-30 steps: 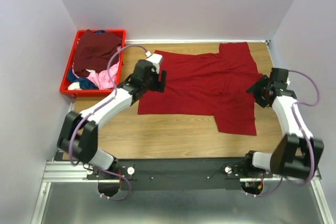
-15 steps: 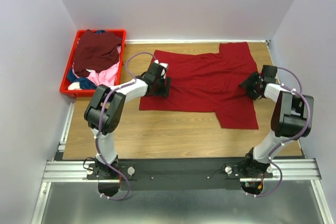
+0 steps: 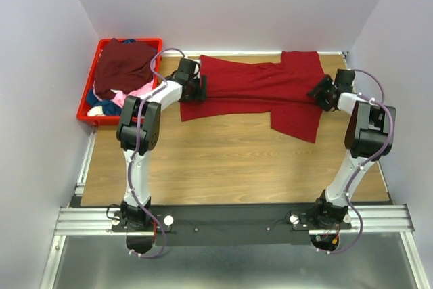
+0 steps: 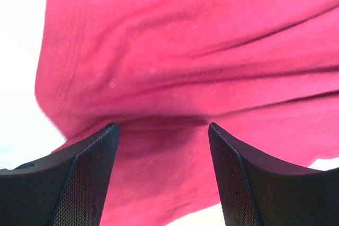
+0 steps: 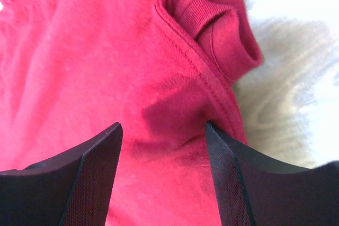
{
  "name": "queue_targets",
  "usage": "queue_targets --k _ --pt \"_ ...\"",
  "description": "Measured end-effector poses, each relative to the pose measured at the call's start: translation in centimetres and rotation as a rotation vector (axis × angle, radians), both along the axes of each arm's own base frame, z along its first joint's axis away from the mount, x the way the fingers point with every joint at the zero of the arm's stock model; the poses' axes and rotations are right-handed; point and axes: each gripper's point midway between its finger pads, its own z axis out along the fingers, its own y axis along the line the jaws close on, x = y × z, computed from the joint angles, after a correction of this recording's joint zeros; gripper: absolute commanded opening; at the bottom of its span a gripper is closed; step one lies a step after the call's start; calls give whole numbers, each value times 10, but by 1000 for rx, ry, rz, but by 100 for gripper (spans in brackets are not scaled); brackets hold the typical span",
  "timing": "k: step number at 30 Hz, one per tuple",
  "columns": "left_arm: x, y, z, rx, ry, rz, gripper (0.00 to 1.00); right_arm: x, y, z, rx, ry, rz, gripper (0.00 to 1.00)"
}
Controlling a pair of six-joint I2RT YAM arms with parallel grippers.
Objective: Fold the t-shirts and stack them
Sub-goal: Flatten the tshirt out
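Left arm (image 3: 139, 126) and right arm (image 3: 369, 130) are stretched fully forward to the far side of the desk (image 3: 223, 157). Left fingers (image 4: 87, 175) are at the hem end of the red t-shirt (image 3: 257, 84) and right fingers (image 5: 85, 178) at its collar end. Both pairs stand apart, with cloth across the gap. Against half a second ago, both pairs sit farther from the bases. The shirt's near edge is drawn back, leaving a narrower band.
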Motion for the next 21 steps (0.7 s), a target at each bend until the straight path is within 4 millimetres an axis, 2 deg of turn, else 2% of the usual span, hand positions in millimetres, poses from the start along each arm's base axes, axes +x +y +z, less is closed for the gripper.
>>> queue_targets --k 2,4,8,11,14,15,17,21 --pt "-5 3 7 1 3 1 79 -7 -2 2 -20 26 -5 72" --pt "-21 7 18 1 4 0 80 -23 -5 4 -52 70 -21 72" --pt "-55 19 74 -21 -87 2 81 -72 -6 19 -134 155 -60 71" --pt "-79 32 133 -41 -240 14 81 -108 7 31 -192 181 -42 69" --pt "-101 46 176 -58 -383 39 81 -141 24 29 -215 228 -5 66" --pt "-107 49 184 -61 -417 44 81 -156 29 23 -223 261 9 66" --pt "-119 57 185 -59 -461 55 80 -174 29 10 -231 320 15 66" --pt "-138 69 166 -22 -457 65 80 -204 28 -8 -247 426 28 64"
